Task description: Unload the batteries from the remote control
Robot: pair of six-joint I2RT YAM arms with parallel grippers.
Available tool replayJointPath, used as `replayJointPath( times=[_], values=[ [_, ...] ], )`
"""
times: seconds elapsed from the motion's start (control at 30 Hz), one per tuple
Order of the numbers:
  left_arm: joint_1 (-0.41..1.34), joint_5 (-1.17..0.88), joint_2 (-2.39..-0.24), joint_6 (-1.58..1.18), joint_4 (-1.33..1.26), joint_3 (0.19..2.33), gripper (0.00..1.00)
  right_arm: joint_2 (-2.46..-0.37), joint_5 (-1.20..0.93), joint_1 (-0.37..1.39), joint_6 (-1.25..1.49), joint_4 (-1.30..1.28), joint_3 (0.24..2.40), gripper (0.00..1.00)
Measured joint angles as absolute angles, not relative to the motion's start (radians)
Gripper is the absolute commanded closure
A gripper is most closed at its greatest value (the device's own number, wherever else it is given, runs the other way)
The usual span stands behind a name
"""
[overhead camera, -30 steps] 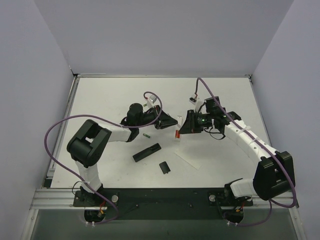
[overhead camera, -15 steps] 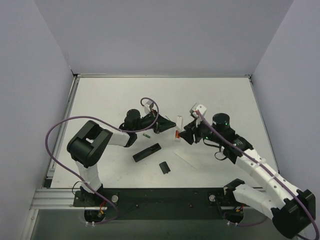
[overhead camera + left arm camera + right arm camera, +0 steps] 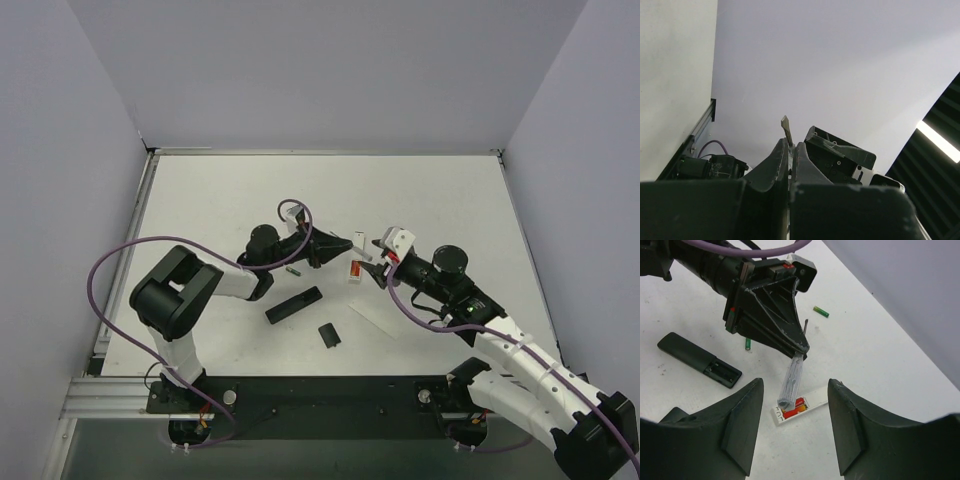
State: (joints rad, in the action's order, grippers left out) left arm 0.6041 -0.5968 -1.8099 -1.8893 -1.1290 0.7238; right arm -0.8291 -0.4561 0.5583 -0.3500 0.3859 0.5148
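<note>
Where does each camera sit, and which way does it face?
Top external: above and behind the robot, facing down on the table; left claw and right claw show, close together.
Left wrist: faces sideways toward the wall; own shut fingers pinch a thin tool.
Right wrist: faces down at the remote control and batteries; own open fingers show.
Shared: top and right wrist both show the left claw and remote control.

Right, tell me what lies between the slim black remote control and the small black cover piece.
Only bare table, per the top view, separates remote control from cover piece.
</note>
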Motion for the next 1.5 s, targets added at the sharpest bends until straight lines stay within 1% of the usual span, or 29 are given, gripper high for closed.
replayJointPath(
  times=[0.07,0.2,0.33,0.37,0.4,0.43,0.47,0.53,0.57,0.6,0.63,0.77,0.9,0.97,1.0,1.03,1.07,1.1,1.17,1.27,1.3,1.37,1.5],
  values=[
    [0.615,-0.591,-1.81,-1.912,-1.133,0.724,1.0,-0.83,-0.455,0.559,-0.361,0.403,0.515,0.53],
    [0.638,-0.582,-1.81,-1.945,-1.142,0.724,1.0,-0.848,-0.448,0.565,-0.379,0.41,0.515,0.6],
    [0.653,-0.574,-1.81,-1.971,-1.168,0.723,1.0,-0.871,-0.447,0.567,-0.388,0.409,0.515,0.62],
    [0.654,-0.572,-1.81,-1.976,-1.173,0.723,1.0,-0.874,-0.446,0.569,-0.388,0.409,0.515,0.65],
    [0.655,-0.572,-1.81,-1.98,-1.178,0.723,1.0,-0.875,-0.445,0.571,-0.388,0.41,0.515,0.79],
    [0.655,-0.571,-1.81,-1.983,-1.181,0.722,1.0,-0.876,-0.444,0.571,-0.388,0.411,0.515,0.86],
    [0.656,-0.57,-1.81,-1.986,-1.184,0.722,1.0,-0.876,-0.444,0.571,-0.39,0.414,0.515,0.9],
    [0.657,-0.559,-1.81,-1.998,-1.19,0.72,1.0,-0.876,-0.435,0.572,-0.39,0.422,0.515,0.9],
    [0.658,-0.551,-1.811,-2.005,-1.195,0.72,1.0,-0.876,-0.432,0.572,-0.389,0.43,0.515,0.87],
    [0.659,-0.546,-1.811,-2.009,-1.199,0.72,1.0,-0.876,-0.43,0.572,-0.386,0.434,0.515,0.82],
    [0.659,-0.545,-1.811,-2.011,-1.204,0.719,1.0,-0.877,-0.43,0.572,-0.386,0.437,0.515,0.8],
    [0.66,-0.543,-1.818,-2.011,-1.233,0.715,1.0,-0.88,-0.43,0.578,-0.378,0.453,0.515,0.78],
    [0.661,-0.543,-1.831,-2.011,-1.244,0.71,1.0,-0.888,-0.429,0.584,-0.373,0.463,0.515,0.75],
    [0.661,-0.543,-1.835,-2.011,-1.246,0.709,1.0,-0.893,-0.427,0.588,-0.372,0.465,0.515,0.8],
    [0.661,-0.543,-1.835,-2.011,-1.247,0.706,1.0,-0.896,-0.425,0.59,-0.372,0.465,0.515,0.91],
    [0.661,-0.542,-1.835,-2.011,-1.248,0.704,1.0,-0.898,-0.425,0.593,-0.373,0.465,0.515,0.96],
    [0.661,-0.542,-1.835,-2.011,-1.25,0.703,1.0,-0.899,-0.421,0.597,-0.38,0.464,0.515,1.0],
    [0.661,-0.539,-1.835,-2.014,-1.251,0.702,1.0,-0.9,-0.412,0.597,-0.385,0.466,0.516,1.0],
    [0.661,-0.536,-1.837,-2.014,-1.254,0.702,0.83,-0.902,-0.407,0.599,-0.391,0.467,0.516,1.0],
    [0.661,-0.539,-1.842,-2.012,-1.261,0.702,0.67,-0.902,-0.4,0.605,-0.398,0.466,0.516,1.0],
    [0.661,-0.54,-1.844,-2.011,-1.262,0.702,0.53,-0.902,-0.399,0.606,-0.402,0.459,0.518,1.0],
    [0.661,-0.552,-1.85,-2.001,-1.26,0.702,0.49,-0.902,-0.391,0.609,-0.415,0.435,0.525,1.0],
    [0.658,-0.587,-1.853,-1.964,-1.237,0.702,0.49,-0.914,-0.374,0.596,-0.45,0.336,0.575,1.0]
  ],
)
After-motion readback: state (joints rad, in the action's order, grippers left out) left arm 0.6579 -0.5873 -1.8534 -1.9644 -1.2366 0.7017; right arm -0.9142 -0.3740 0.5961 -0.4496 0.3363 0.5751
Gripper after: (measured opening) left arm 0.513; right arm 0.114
